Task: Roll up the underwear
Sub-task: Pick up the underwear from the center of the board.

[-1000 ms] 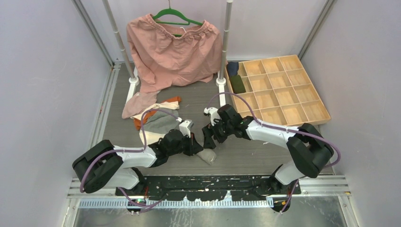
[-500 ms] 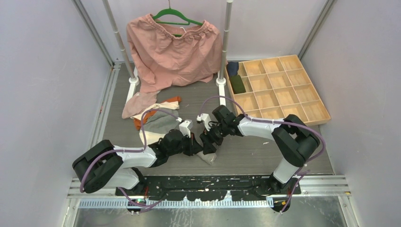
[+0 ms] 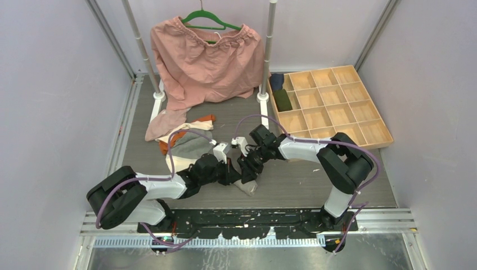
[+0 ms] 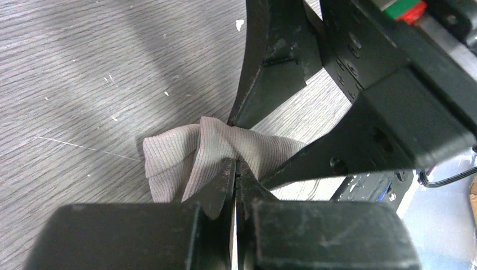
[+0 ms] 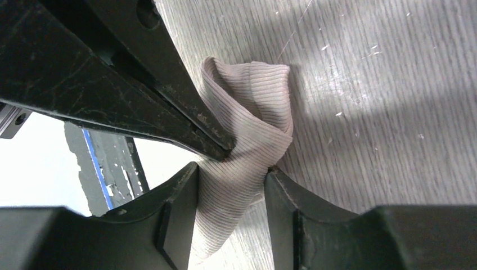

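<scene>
my left gripper (image 3: 233, 173) is down low on the table (image 3: 320, 185), jaws pressed together on a fold of the grey underwear (image 3: 246, 186). from my left wrist the two fingertips (image 4: 225, 171) meet with no gap, and the ribbed cloth (image 4: 180, 160) bunches out just past them in a twisted lump. my right gripper (image 3: 248, 170) faces the left one from the other side, nose to nose. its fingers (image 5: 188, 185) stand on either side of the same bundle (image 5: 253, 112), both touching it, and the cloth fills the space between them, but it is still closing and not yet clamped on the roll. the bundle lies on the grey boards near the front edge, between the two arms. the other underwear (image 3: 185, 143), pink, orange, cream and grey, lies in a loose pile behind my left arm, well apart from the bundle. farther back a wooden tray (image 3: 337, 132) sits to the right.
</scene>
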